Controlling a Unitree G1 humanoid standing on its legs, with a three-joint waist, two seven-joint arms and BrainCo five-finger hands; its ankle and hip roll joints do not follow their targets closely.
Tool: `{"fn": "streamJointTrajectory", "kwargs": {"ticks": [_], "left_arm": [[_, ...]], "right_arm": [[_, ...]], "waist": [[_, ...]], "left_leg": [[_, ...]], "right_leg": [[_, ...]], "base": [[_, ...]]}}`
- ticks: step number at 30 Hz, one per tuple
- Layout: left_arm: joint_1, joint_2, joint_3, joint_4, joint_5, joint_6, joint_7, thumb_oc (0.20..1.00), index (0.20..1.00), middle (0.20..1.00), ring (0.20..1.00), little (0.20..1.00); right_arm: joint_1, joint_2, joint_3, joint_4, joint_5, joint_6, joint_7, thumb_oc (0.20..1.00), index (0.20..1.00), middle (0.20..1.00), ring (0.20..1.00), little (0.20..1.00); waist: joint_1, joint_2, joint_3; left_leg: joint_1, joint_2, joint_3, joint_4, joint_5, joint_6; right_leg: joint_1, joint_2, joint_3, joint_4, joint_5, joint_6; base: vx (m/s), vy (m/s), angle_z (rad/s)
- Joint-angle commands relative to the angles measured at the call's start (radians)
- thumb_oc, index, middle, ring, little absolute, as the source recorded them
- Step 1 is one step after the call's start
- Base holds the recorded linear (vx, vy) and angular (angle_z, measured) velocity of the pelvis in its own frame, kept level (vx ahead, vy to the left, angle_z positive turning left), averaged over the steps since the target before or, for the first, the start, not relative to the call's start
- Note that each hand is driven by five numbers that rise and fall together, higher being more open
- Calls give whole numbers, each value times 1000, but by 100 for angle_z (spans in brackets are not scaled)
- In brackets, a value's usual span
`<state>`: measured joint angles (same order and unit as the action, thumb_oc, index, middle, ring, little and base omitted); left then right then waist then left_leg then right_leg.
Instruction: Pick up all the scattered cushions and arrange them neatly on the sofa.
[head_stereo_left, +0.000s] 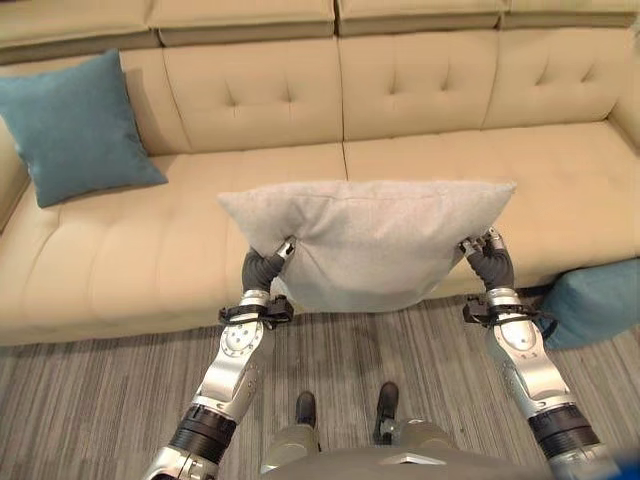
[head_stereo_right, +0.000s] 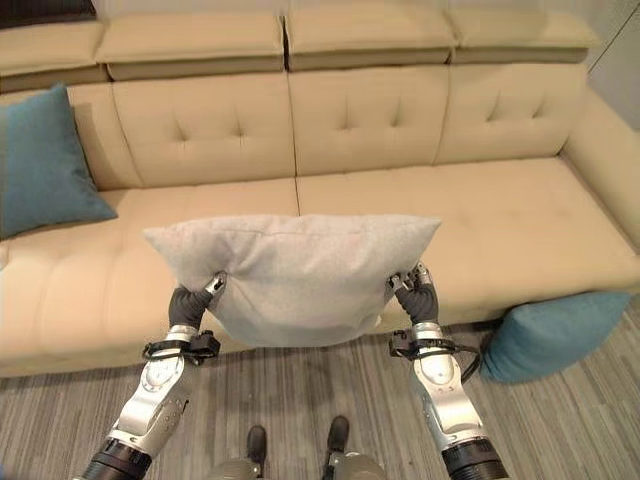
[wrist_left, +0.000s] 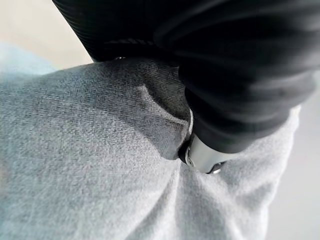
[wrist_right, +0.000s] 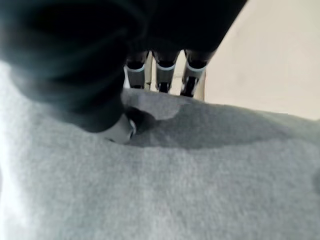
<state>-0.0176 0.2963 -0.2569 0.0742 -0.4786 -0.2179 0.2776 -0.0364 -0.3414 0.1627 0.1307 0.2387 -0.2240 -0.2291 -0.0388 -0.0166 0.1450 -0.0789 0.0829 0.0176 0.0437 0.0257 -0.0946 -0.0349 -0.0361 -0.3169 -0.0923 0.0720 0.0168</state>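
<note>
Sofa seat (head_stereo_left: 560, 190) bare beyond grey cushion (head_stereo_left: 370, 240) — both hands pinching its edges.

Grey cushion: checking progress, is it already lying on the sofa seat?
No, the grey cushion hangs in the air before the sofa, pinched at both sides.

1. Grey cushion (head_stereo_left: 365, 240): woven cloth, matt, slightly coarse; the weave shows close up, and the fabric creases where it is pinched.
2. Sofa (head_stereo_left: 420, 100): beige upholstery, smooth, leather-like with a soft low sheen, button-tufted back, stitched seams.
3. Teal cushion on the sofa (head_stereo_left: 78, 125): matt cloth, fine even surface.
4. Teal cushion on the floor (head_stereo_right: 550, 335): same matt cloth look.
5. Floor (head_stereo_left: 90, 400): striped grey-brown carpet-like covering, matt, ribbed texture.
6. Left hand (head_stereo_left: 268, 268) and right hand (head_stereo_left: 490, 258): dark ribbed matt cover, rubbery; fingers (wrist_right: 160, 75) silver, smooth, semi-gloss metal or plastic.
</note>
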Motion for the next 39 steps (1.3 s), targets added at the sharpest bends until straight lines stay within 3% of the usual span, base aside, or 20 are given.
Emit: {"fn": "streamJointTrajectory", "kwargs": {"ticks": [1, 4, 9, 12, 13, 15, 17, 20, 22, 23, 29, 32, 36, 37, 39], "left_arm": [[-66, 4, -18, -56, 36, -63, -52, 200, 200, 200, 200, 200], [-84, 6, -22, -55, 54, -52, -43, 200, 200, 200, 200, 200], [-66, 15, -26, -80, 63, -48, -44, 200, 200, 200, 200, 200], [-60, 20, -27, -95, 69, -48, -44, 200, 200, 200, 200, 200], [-59, 26, -29, -100, 68, -47, -46, 200, 200, 200, 200, 200], [-60, 33, -33, -103, 72, -49, -47, 200, 200, 200, 200, 200], [-64, 33, -35, -101, 79, -52, -52, 200, 200, 200, 200, 200], [-59, 27, -35, -98, 75, -59, -64, 200, 200, 200, 200, 200], [-64, 25, -36, -98, 70, -58, -73, 200, 200, 200, 200, 200], [-79, 22, -34, -94, 65, -61, -71, 200, 200, 200, 200, 200], [-97, 9, -45, -86, 61, -65, -83, 200, 200, 200, 200, 200], [-91, -8, -57, -87, 49, -59, -97, 200, 200, 200, 200, 200], [-82, -18, -62, -89, 34, -50, -105, 200, 200, 200, 200, 200], [-80, -18, -62, -90, 33, -45, -104, 200, 200, 200, 200, 200], [-75, -16, -65, -86, 39, -38, -104, 200, 200, 200, 200, 200]], "right_arm": [[-30, 0, -23, -105, -55, -52, 9, 200, 200, 200, 200, 200], [-53, -6, -21, -107, -58, -44, -7, 200, 200, 200, 200, 200], [-70, 4, 2, -120, -76, -36, 4, 200, 200, 200, 200, 200], [-80, 10, 15, -127, -86, -32, 15, 200, 200, 200, 200, 200], [-85, 17, 22, -131, -96, -31, 22, 200, 200, 200, 200, 200], [-102, 26, 35, -134, -101, -29, 34, 200, 200, 200, 200, 200], [-107, 38, 43, -136, -105, -31, 43, 200, 200, 200, 200, 200], [-110, 31, 36, -141, -113, -33, 46, 200, 200, 200, 200, 200], [-114, 27, 32, -143, -103, -36, 48, 200, 200, 200, 200, 200], [-116, 27, 29, -147, -99, -39, 46, 200, 200, 200, 200, 200], [-110, 16, 18, -149, -106, -39, 47, 200, 200, 200, 200, 200], [-72, -4, -5, -159, -96, -40, 53, 200, 200, 200, 200, 200], [-39, -28, -18, -161, -77, -33, 59, 200, 200, 200, 200, 200], [-40, -29, -20, -159, -75, -32, 58, 200, 200, 200, 200, 200], [-38, -30, -19, -158, -77, -31, 54, 200, 200, 200, 200, 200]], "waist": [[-10, -28, -52], [0, -41, -49], [15, -34, -77], [32, -29, -73], [36, -22, -61], [33, -14, -47], [32, 0, -40], [20, 7, -41], [11, 5, -41], [-2, -2, -34], [-22, -18, -42], [-44, -33, -67], [-36, -54, -55], [-32, -63, -55], [-16, -64, -53]], "left_leg": [[-76, 2, 123, 104, -23, 0], [-170, 2, 204, 123, 21, 23], [-49, -27, 226, 13, -7, 54], [0, -47, 241, -3, -39, 84], [28, -61, 240, -10, -60, 107], [47, -72, 239, -12, -77, 134], [72, -79, 234, -19, -92, 147], [105, -89, 213, -49, -97, 140], [120, -96, 200, -62, -101, 133], [138, -103, 181, -70, -111, 125], [156, -108, 152, -34, -152, 104], [142, -71, 157, 80, -194, 53], [13, -30, 148, 291, -145, 25], [-25, -31, 150, 287, -155, 34], [-78, -23, 157, 188, -97, 44]], "right_leg": [[41, -22, 19, 89, -155, 42], [54, -34, 12, 89, -151, 50], [77, -33, 33, 132, -175, 79], [66, -62, 57, 237, -191, 99], [30, -92, 67, 364, -181, 126], [-30, -114, 90, 503, -144, 151], [-102, -114, 110, 573, -123, 151], [-130, -95, 127, 469, -154, 126], [-143, -91, 126, 359, -125, 124], [-182, -84, 137, 286, -82, 131], [-138, -68, 142, 214, -56, 124], [-51, -51, 112, 140, -67, 101], [30, -44, 93, 87, -95, 65], [35, -50, 88, 83, -100, 65], [59, -38, 89, 81, -118, 66]], "base": [[93, 42, 20], [85, 84, 33], [218, 124, -11], [206, 219, -29], [182, 257, -44], [121, 208, -59], [150, 128, -36], [198, 11, -7], [215, -68, 10], [238, -108, 18], [205, -127, 39], [239, -211, 29], [150, -150, 32], [185, -90, 10], [179, -20, 1]]}}
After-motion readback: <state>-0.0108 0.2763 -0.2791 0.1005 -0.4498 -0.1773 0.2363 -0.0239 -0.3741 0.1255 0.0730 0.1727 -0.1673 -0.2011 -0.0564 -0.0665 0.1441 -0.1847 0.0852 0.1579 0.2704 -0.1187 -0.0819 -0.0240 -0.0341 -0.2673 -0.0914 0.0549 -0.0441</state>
